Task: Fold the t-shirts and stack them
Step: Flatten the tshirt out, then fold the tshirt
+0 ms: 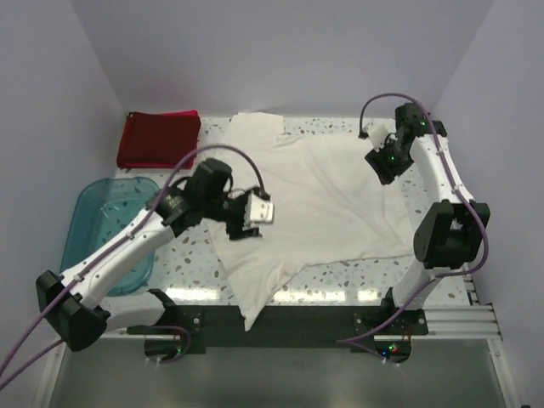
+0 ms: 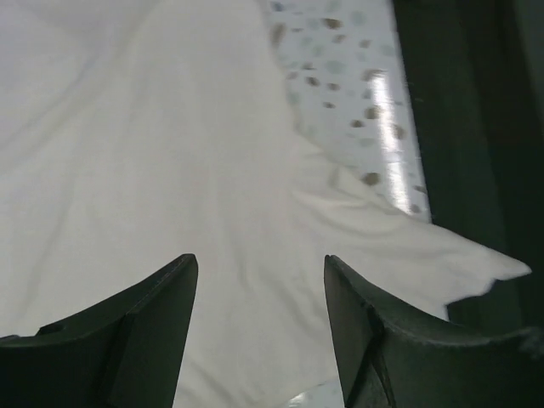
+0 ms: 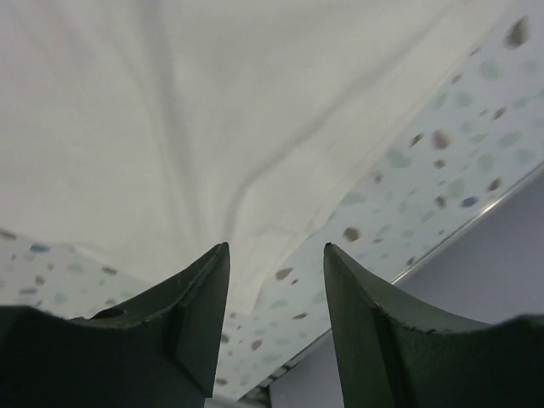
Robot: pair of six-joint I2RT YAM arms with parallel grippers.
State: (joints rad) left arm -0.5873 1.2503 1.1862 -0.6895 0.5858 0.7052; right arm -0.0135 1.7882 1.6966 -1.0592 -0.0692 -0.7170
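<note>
At the far left a teal plastic tub (image 1: 106,225) sits on the speckled table (image 1: 191,265), and the left arm reaches out above its near side. Behind the tub, in the back left corner, a dark red t-shirt (image 1: 157,140) lies folded flat, with a sliver of pink cloth (image 1: 183,113) showing along its far edge. Next comes the left gripper (image 2: 259,272), hovering over the left side of the cream-white t-shirt (image 1: 331,200). Its jaws stand spread with nothing caught between them, only rumpled cloth underneath. The cream-white t-shirt lies opened out across the middle of the table, plain side up and wrinkled. One corner trails off the near edge onto the dark rail (image 1: 280,327), and a flap at the back reaches close to the dark red t-shirt. On the right, the right gripper (image 3: 276,255) hangs above the shirt's far right corner, near the table's edge. Its jaws are parted too and grip nothing, with the hem lying just below them.
</note>
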